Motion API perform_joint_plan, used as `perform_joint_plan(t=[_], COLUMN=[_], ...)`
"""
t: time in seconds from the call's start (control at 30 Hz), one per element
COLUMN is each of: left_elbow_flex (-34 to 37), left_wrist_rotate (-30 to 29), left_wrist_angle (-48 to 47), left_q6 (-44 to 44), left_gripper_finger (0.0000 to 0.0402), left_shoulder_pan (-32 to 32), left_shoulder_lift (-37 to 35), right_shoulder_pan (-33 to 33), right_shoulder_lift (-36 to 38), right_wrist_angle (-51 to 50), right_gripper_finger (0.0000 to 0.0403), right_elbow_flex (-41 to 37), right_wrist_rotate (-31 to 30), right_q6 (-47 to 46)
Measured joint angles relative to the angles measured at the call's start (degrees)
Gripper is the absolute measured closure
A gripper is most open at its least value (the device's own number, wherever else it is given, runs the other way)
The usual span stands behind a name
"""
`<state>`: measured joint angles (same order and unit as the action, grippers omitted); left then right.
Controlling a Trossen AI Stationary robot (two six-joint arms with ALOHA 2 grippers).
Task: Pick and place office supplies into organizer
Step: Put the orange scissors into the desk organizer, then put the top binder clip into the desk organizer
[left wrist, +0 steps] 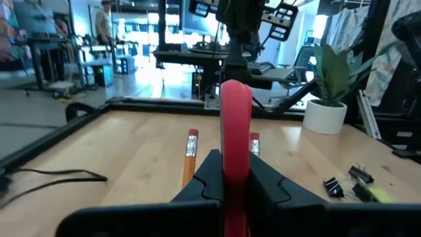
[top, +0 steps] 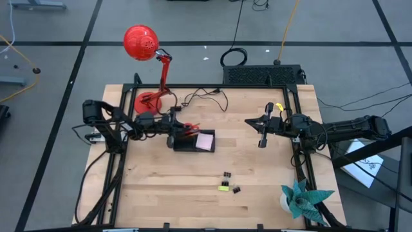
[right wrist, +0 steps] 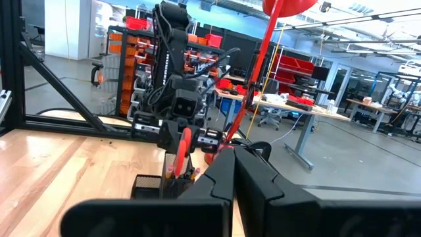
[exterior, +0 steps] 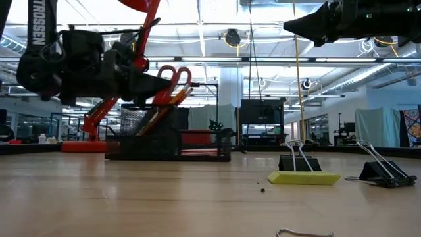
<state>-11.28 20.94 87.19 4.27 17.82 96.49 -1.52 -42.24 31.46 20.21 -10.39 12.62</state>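
Observation:
The black organizer (top: pixel 188 142) stands left of the table's middle, with orange pencils (left wrist: pixel 191 155) upright in its taller compartment (exterior: pixel 141 125) and a pale pink sticky-note pad (top: pixel 206 140) in its low section. My left gripper (top: pixel 175 127) is over the tall compartment, shut on the red-handled scissors (exterior: pixel 174 76). My right gripper (top: pixel 261 134) hangs shut and empty above the table's right half. Three black binder clips (top: pixel 226 174) and a yellow-green piece (top: pixel 223 187) lie near the front. My left gripper pinches the scissors' red handle loops (left wrist: pixel 235 141) between its two fingers, the loops edge-on in the gap. The fingers come roughly level from the table's left side. The scissors stand tilted, handles up, their lower part down in the tall compartment (exterior: pixel 154 118) among the pencils.
A red desk lamp (top: pixel 145 45) stands at the far left, its cord (top: pixel 206 96) on the table behind the organizer. A teal paper plant (top: pixel 302 198) stands at the near right corner. Bare wood (top: pixel 167 187) lies between the organizer and the near edge.

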Motion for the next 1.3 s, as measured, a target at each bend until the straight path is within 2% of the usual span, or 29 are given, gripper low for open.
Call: perform_joint_plan(t=[0.27, 0.5, 0.57, 0.8, 0.93, 1.13, 1.3], left_elbow_flex=[3.3, 3.3, 3.3, 3.4, 3.1, 2.4, 2.3], left_wrist_rotate=[-1.6, -1.7, -1.6, -1.4, 0.3, 1.6, 1.6], left_wrist_angle=[2.2, 1.6, 1.6, 0.9, 1.6, 1.8, 2.0], left_q6=[-3.5, -4.1, -4.1, -4.2, -5.2, -6.9, -7.1], left_gripper_finger=[0.0363, 0.0379, 0.0364, 0.0265, 0.0222, 0.0185, 0.0173], left_shoulder_pan=[0.0, -0.3, -0.3, -0.3, -0.3, -0.3, -0.3], left_shoulder_lift=[-0.1, -0.1, -0.1, 0.1, 0.1, -2.4, -9.3], right_shoulder_pan=[0.0, 0.0, 0.0, 0.0, 0.0, 0.0, 0.0], right_shoulder_lift=[0.0, 0.0, 0.0, 0.0, 0.0, 0.0, 0.0], right_wrist_angle=[0.0, 0.1, 0.1, 0.1, 0.1, 0.1, 0.1], right_gripper_finger=[0.0399, 0.0399, 0.0399, 0.0399, 0.0399, 0.0399, 0.0399], right_elbow_flex=[0.0, 0.0, 0.0, 0.0, 0.0, 0.0, 0.0], right_wrist_rotate=[0.0, 0.0, 0.0, 0.0, 0.0, 0.0, 0.0], right_q6=[0.0, -0.2, -0.3, -0.4, -0.4, -0.4, -0.3])
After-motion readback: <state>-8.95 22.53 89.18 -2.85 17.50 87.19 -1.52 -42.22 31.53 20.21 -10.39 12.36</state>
